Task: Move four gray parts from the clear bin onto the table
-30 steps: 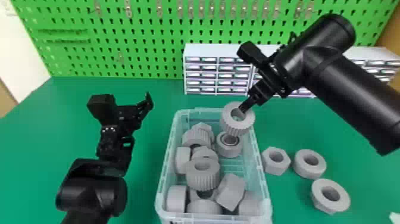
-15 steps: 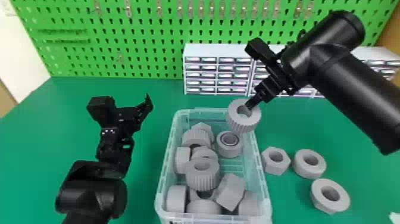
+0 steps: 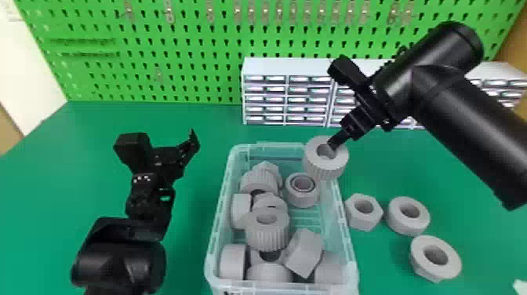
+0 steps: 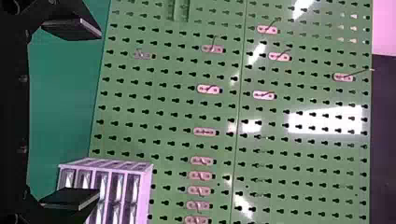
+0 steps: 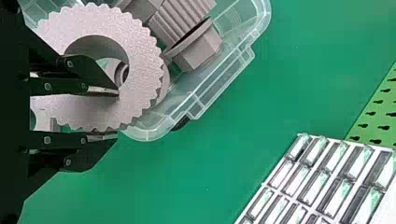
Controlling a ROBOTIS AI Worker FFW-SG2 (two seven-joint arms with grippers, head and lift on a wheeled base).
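A ribbed gray ring (image 3: 326, 159) hangs over the back right corner of the clear bin (image 3: 354, 270), with my right gripper (image 3: 333, 146) shut on its wall. In the right wrist view that ring (image 5: 140, 70) has one finger of my right gripper (image 5: 109, 114) through its hole and the other outside. Several gray parts (image 3: 266, 231) lie in the bin. Three more, a hex nut (image 3: 364, 221), a round ring (image 3: 407, 225) and a flanged nut (image 3: 445, 266), rest on the table right of it. My left gripper (image 3: 188, 151) is left of the bin; in the left wrist view my left gripper (image 4: 86, 114) stands open.
The green table (image 3: 188, 243) carries a white drawer cabinet (image 3: 288, 66) at the back, behind the bin and under the right arm. Behind it rises a green pegboard (image 3: 196, 47) with small metal hooks.
My right gripper has carried the ribbed ring to the right, from above the bin's interior to over its right wall. The left arm has sunk slightly.
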